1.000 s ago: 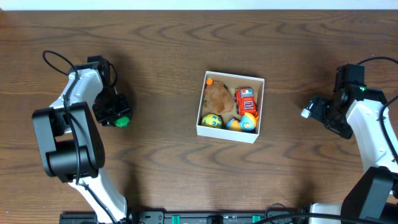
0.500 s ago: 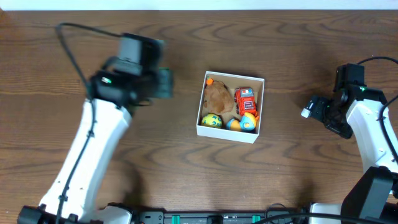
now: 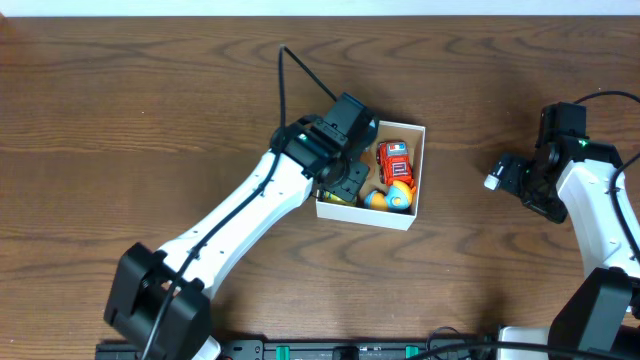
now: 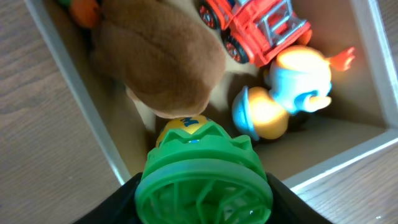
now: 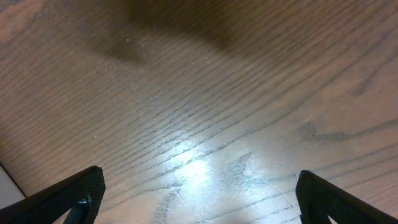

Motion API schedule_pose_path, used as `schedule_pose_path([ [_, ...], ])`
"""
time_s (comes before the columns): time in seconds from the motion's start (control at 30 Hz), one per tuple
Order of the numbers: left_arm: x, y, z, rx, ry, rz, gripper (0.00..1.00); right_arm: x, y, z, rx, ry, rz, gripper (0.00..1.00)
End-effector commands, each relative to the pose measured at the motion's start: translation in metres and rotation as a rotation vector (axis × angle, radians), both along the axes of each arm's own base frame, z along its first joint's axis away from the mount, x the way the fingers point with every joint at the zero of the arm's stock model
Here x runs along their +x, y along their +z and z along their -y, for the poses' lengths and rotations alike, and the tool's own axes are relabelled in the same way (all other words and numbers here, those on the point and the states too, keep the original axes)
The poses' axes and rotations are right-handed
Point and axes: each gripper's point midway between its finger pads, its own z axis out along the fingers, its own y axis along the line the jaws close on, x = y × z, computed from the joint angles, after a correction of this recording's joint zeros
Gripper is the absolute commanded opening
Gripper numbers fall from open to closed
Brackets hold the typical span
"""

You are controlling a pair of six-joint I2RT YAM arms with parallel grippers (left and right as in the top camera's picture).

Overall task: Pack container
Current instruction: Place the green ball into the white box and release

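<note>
The container (image 3: 418, 160) is a small square box with white walls and a tan inside, at the table's middle; its wall also shows in the left wrist view (image 4: 81, 112). It holds a brown plush (image 4: 158, 59), a red truck (image 3: 394, 160), an orange and blue duck toy (image 3: 396, 195) and a yellow ball (image 4: 183, 124). My left gripper (image 3: 345, 178) is over the box's left part, starting to let go of a green ridged toy (image 4: 202, 177) just above the yellow ball. My right gripper (image 3: 525, 180) is open and empty over bare wood at the far right.
The dark wood table (image 3: 150, 120) spreads to all sides of the box. The left arm reaches diagonally from the front left to the box. The right wrist view shows mostly wood grain (image 5: 199, 112).
My left arm has swung from the far left of the table to over the container, carrying the green toy with it. The right arm has not moved.
</note>
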Motion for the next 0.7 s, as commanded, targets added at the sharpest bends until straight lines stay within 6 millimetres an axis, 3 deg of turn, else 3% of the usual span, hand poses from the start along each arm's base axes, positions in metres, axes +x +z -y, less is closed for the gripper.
schedule_pose_path([
  [0.0, 0.005, 0.005, -0.006, 0.001, 0.009, 0.018, 0.81, 0.002, 0.003, 0.001, -0.001, 0.018, 0.009, 0.99],
  [0.17, 0.012, 0.025, -0.02, -0.026, 0.049, 0.055, 0.86, 0.004, 0.003, 0.0, 0.003, 0.021, 0.017, 0.99],
  [0.3, 0.021, 0.052, -0.047, -0.06, 0.12, 0.107, 0.87, 0.017, 0.005, -0.022, 0.091, 0.131, 0.07, 0.99],
  [0.37, 0.026, 0.065, -0.07, -0.065, 0.185, 0.131, 0.87, 0.022, 0.006, -0.032, 0.104, 0.169, 0.088, 0.99],
  [0.47, 0.034, 0.082, -0.12, -0.059, 0.356, 0.157, 0.87, 0.03, 0.008, -0.047, 0.101, 0.22, 0.113, 0.96],
  [0.67, 0.038, 0.098, -0.217, -0.077, 0.705, 0.155, 0.88, 0.049, 0.013, -0.083, 0.105, 0.297, 0.186, 0.65],
])
